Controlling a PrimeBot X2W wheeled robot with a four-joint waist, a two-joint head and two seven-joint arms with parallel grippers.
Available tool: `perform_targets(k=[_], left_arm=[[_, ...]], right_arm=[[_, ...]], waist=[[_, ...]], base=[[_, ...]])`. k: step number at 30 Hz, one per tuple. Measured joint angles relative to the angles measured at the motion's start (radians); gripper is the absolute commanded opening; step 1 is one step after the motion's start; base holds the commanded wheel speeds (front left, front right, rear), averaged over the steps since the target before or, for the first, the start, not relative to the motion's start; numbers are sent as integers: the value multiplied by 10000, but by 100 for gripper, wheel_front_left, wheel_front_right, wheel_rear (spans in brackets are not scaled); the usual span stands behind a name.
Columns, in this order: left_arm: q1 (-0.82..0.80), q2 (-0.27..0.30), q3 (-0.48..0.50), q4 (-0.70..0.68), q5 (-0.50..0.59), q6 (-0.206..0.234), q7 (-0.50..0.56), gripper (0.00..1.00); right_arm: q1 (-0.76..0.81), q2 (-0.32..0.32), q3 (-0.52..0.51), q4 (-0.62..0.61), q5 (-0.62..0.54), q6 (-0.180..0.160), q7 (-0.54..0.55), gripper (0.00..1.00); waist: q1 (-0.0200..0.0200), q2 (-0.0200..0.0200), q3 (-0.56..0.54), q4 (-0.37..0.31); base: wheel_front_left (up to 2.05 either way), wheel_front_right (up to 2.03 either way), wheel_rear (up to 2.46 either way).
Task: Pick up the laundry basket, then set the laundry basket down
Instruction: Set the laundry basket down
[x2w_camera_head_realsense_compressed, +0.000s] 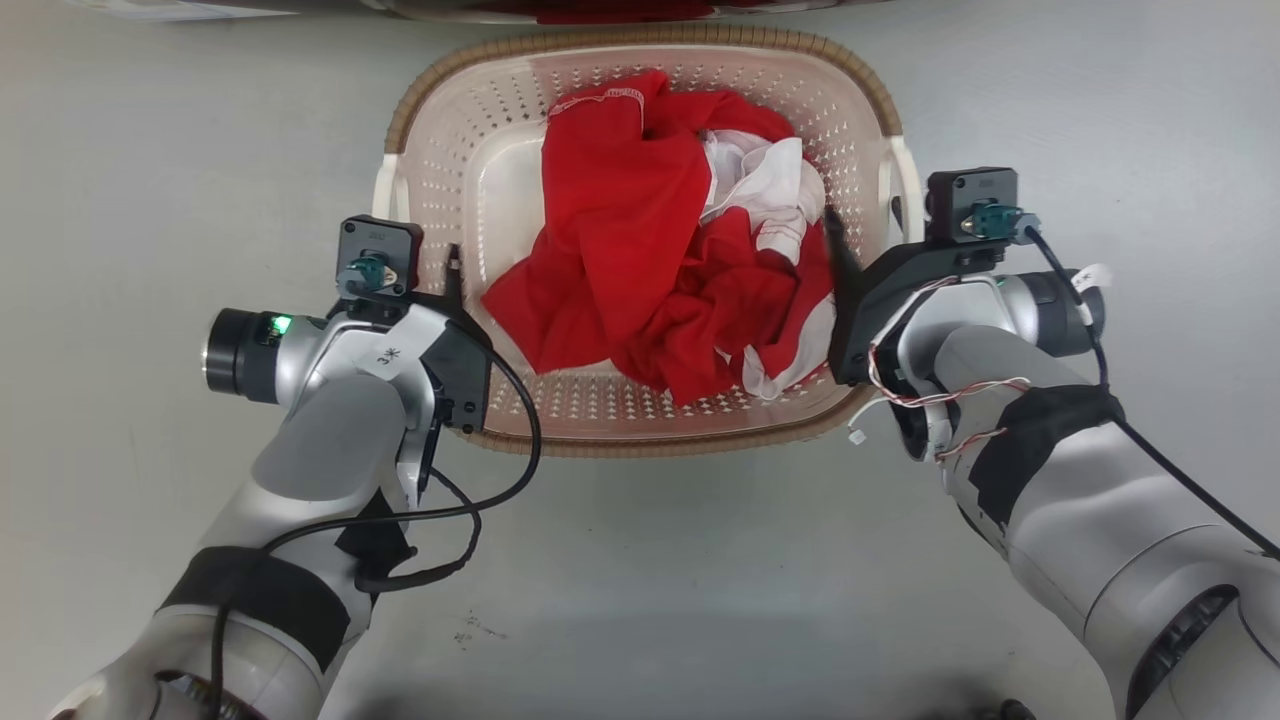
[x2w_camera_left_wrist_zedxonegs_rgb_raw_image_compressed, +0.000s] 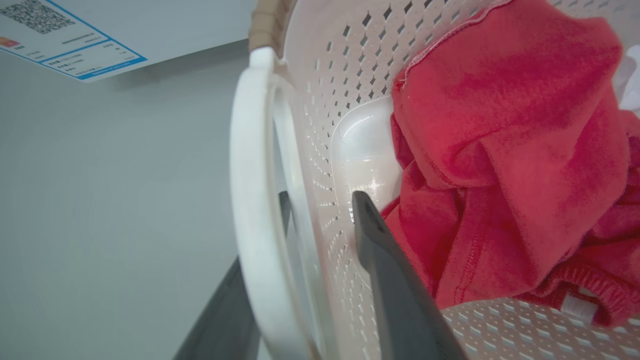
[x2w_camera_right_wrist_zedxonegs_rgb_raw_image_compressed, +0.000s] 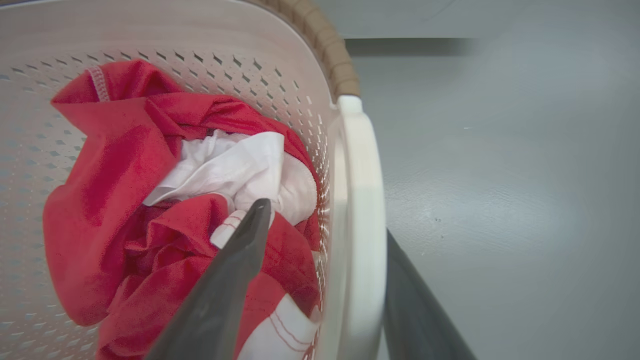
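Two pale forearms rise from the bottom of the head view, the left arm (x2w_camera_head_realsense_compressed: 300, 470) from 7 o'clock and the right arm (x2w_camera_head_realsense_compressed: 1080, 500) from 5 o'clock. A black cable (x2w_camera_head_realsense_compressed: 520, 420) loops off the left one.

Between them, toward 12 o'clock, is the laundry basket (x2w_camera_head_realsense_compressed: 640, 40), cream with perforated walls and a brown woven-look rim, over a plain grey floor (x2w_camera_head_realsense_compressed: 150, 150). Whether it rests on that floor or hangs just above it cannot be told.

The left gripper (x2w_camera_head_realsense_compressed: 440, 265) is at the basket's 9 o'clock side, just below the white left handle (x2w_camera_head_realsense_compressed: 385, 190). In the left wrist view its jaws straddle the wall (x2w_camera_left_wrist_zedxonegs_rgb_raw_image_compressed: 340, 75): one dark finger lies flat against the inside, the other runs outside behind the handle (x2w_camera_left_wrist_zedxonegs_rgb_raw_image_compressed: 250, 175) – but the left gripper (x2w_camera_left_wrist_zedxonegs_rgb_raw_image_compressed: 322, 197) is opening, not clamped on the basket.

The right gripper (x2w_camera_head_realsense_compressed: 862, 220) is at the 3 o'clock side by the right handle (x2w_camera_head_realsense_compressed: 908, 175). In the right wrist view it (x2w_camera_right_wrist_zedxonegs_rgb_raw_image_compressed: 325, 220) straddles the wall too, but a strip of cloth shows between the inner finger and the wall – whether it squeezes cannot be told.

A crumpled red garment (x2w_camera_head_realsense_compressed: 610, 230) fills most of the basket, with white cloth (x2w_camera_head_realsense_compressed: 760, 180) showing toward 2 o'clock. In the left wrist view, a printed sheet with a blue border (x2w_camera_left_wrist_zedxonegs_rgb_raw_image_compressed: 65, 40) lies at 10 o'clock.
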Motion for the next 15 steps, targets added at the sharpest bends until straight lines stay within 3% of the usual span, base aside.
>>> perform_targets(k=[15], left_arm=[[53, -121, 10, 125, -6, 6, -96, 100]], right_arm=[[8, 109, 125, 293, 4, 65, -69, 100]], waist=[[0, 0, -541, 28]], base=[[0, 0, 0]])
